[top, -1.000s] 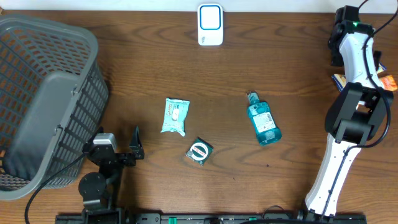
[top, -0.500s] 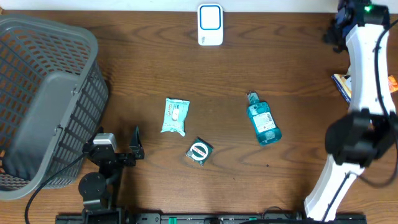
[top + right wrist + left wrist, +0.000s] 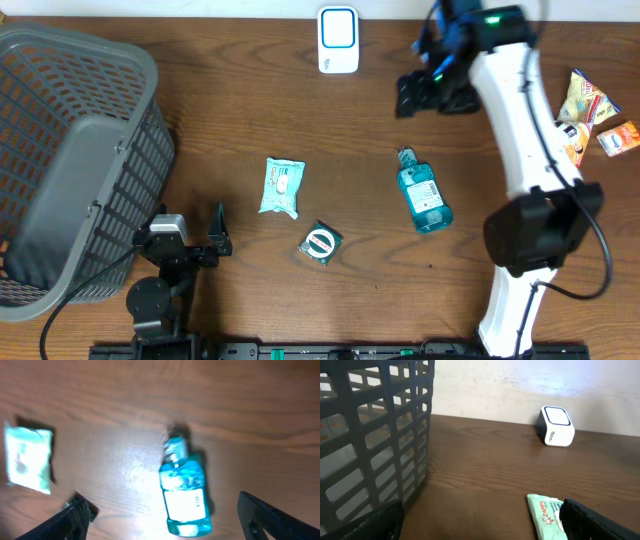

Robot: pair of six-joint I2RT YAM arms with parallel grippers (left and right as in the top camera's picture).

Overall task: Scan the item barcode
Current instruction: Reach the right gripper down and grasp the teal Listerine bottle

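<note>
Right tool (image 3: 432,95) overlooks the bottle (image 3: 182,500); left wrist view shows the scanner (image 3: 556,426) instead.

**Bottle on its side, scanner at the far edge**

I see the bottle (image 3: 421,197) lying flat on the bench, clear plastic filled with teal-blue liquid. Its cap points toward the far edge and leans slightly left. A white label faces up near its base; I can't read the blurred print. The scanner (image 3: 338,39), a white rounded block with a blue-ringed face, stands at the far edge, well apart from the bottle.
</note>
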